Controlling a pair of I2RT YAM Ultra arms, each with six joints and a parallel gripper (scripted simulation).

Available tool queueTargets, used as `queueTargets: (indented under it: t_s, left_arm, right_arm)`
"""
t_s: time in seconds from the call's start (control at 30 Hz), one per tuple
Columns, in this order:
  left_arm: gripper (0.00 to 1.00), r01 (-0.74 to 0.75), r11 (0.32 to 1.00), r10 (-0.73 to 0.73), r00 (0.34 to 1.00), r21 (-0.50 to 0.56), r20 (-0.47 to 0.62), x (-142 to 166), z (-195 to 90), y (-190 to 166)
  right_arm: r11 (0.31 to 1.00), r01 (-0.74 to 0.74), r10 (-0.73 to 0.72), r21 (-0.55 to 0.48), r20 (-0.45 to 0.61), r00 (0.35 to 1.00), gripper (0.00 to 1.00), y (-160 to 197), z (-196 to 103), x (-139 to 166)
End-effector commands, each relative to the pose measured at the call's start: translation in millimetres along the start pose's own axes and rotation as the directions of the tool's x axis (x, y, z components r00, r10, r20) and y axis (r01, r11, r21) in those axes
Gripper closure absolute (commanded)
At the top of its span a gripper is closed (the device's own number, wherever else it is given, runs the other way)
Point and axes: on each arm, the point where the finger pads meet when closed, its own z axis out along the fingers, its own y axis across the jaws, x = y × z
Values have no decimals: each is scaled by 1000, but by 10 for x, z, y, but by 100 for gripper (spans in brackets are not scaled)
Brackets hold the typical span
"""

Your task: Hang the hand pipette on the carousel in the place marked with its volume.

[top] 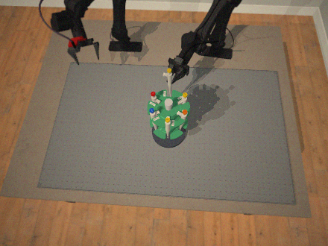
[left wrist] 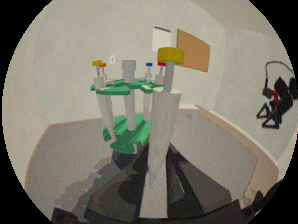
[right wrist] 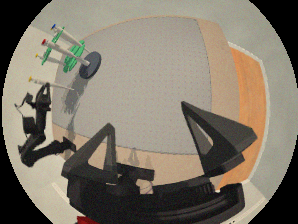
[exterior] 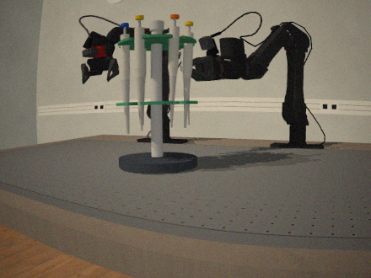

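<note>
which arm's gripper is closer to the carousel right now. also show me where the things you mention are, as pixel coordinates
Left. The left gripper (top: 174, 79) (left wrist: 157, 145) is right beside the carousel (top: 164, 105) (left wrist: 120, 90), holding a yellow-topped pipette (top: 169, 83) (left wrist: 165, 117); the right gripper (top: 89, 62) (right wrist: 143, 116) hangs well off to one side.
</note>
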Motion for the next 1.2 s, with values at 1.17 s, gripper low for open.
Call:
queueTargets:
  t_s: [1.17]
  left_arm:
    - [88,35,999,-34,989,-5,143,-524,-19,68]
  right_arm:
    - [1000,25,-26,12,36,999,0,-27,-59,-91]
